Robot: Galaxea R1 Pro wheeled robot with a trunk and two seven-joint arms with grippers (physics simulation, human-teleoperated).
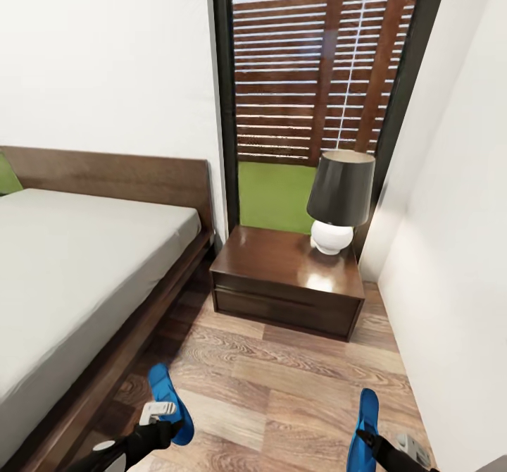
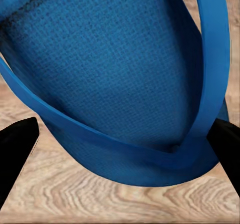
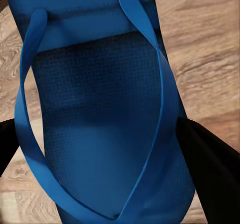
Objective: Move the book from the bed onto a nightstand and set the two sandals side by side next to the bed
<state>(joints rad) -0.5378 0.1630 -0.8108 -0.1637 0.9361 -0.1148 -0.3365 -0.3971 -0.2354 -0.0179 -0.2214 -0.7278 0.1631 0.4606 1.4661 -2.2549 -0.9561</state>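
From my head camera I look down a narrow strip of wood-plank floor (image 1: 282, 380) between the bed (image 1: 84, 261) on my left and a white wall on my right. The bed's grey mattress is bare as far as I can see it. Straight ahead, the dark nightstand (image 1: 282, 282) stands just beside the bed's headboard end, with a grey-shaded lamp (image 1: 339, 201) on a round white base at its far right corner, in front of a tall black-framed window (image 1: 317, 84). Low in the picture, my left gripper (image 1: 165, 430) grips one blue sandal (image 1: 165, 391) close to the bed frame. My right gripper (image 1: 366, 438) grips the other sandal (image 1: 366, 415) nearer the wall, well apart from the first.

In my left wrist camera, my black fingers (image 2: 17, 149) sit at either edge of the left sandal (image 2: 115, 68), clamped on its sole where the thong straps meet.

In my right wrist camera, my fingers (image 3: 210, 169) likewise press both edges of the right sandal (image 3: 100, 108), straps uppermost, above the planks.
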